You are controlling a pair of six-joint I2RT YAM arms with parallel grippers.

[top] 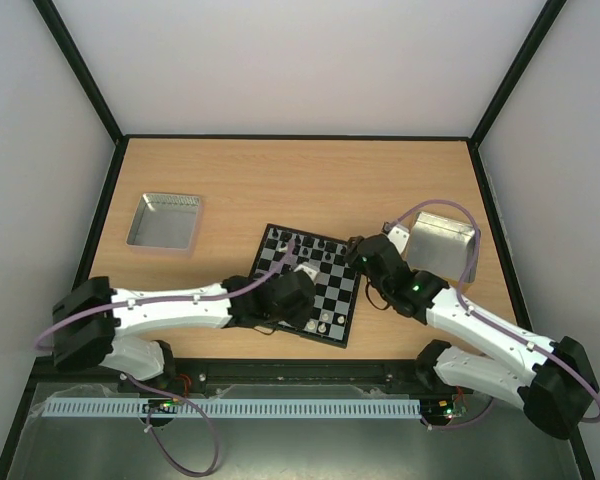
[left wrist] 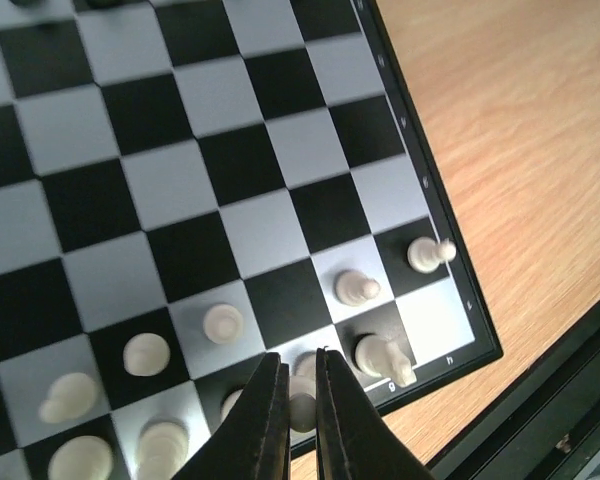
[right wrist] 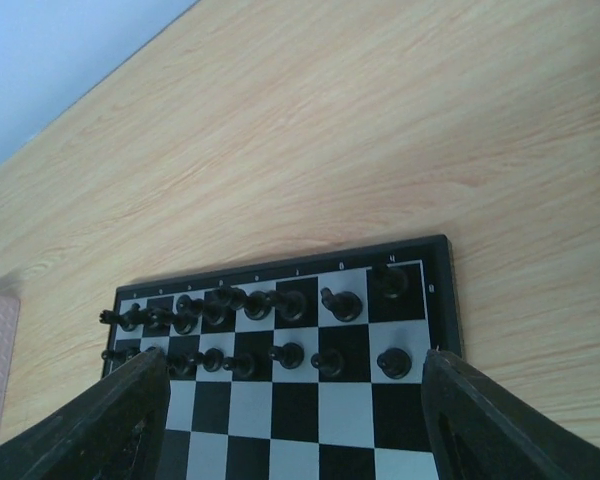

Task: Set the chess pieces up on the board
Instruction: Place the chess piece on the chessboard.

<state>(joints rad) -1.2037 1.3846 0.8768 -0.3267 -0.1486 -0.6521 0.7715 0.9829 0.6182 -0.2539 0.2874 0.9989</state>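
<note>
Board (top: 308, 285) sits mid-table (top: 280, 180), skewed, between two metal trays (top: 165, 221) (top: 440, 243). Left gripper (left wrist: 299, 353) is closed, tips low over the white end's edge row, near the corner. A white piece (left wrist: 302, 408) shows in the slit between the fingers; can't tell if it's pinched. Other white pieces (left wrist: 357, 288) stand on nearby squares. Right gripper (right wrist: 295, 360) is wide open, nothing between its fingers, above the black end. Black pieces (right wrist: 342, 304) fill the two edge rows there.
</note>
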